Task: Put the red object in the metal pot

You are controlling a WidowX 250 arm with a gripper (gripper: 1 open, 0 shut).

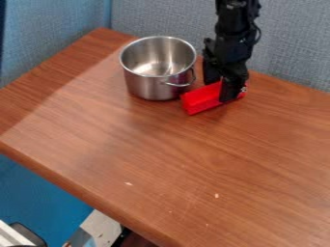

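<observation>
Red object [206,96] is lain near table's [116,164] far edge, just beside metal pot [158,66]. Gripper [227,89] is set straddling its far end, fingers spread, not yet pinched, for pickup.

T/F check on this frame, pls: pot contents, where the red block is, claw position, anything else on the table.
1. The metal pot is empty. True.
2. The red object is inside the pot. False: it lies on the wooden table, beside the pot.
3. The claw is down at the red object's far end, pointing downward. True.
4. The red object is lifted clear of the table. False: it rests on the tabletop.
5. A second pot stands near the table's front edge. False: only one pot is there.
</observation>
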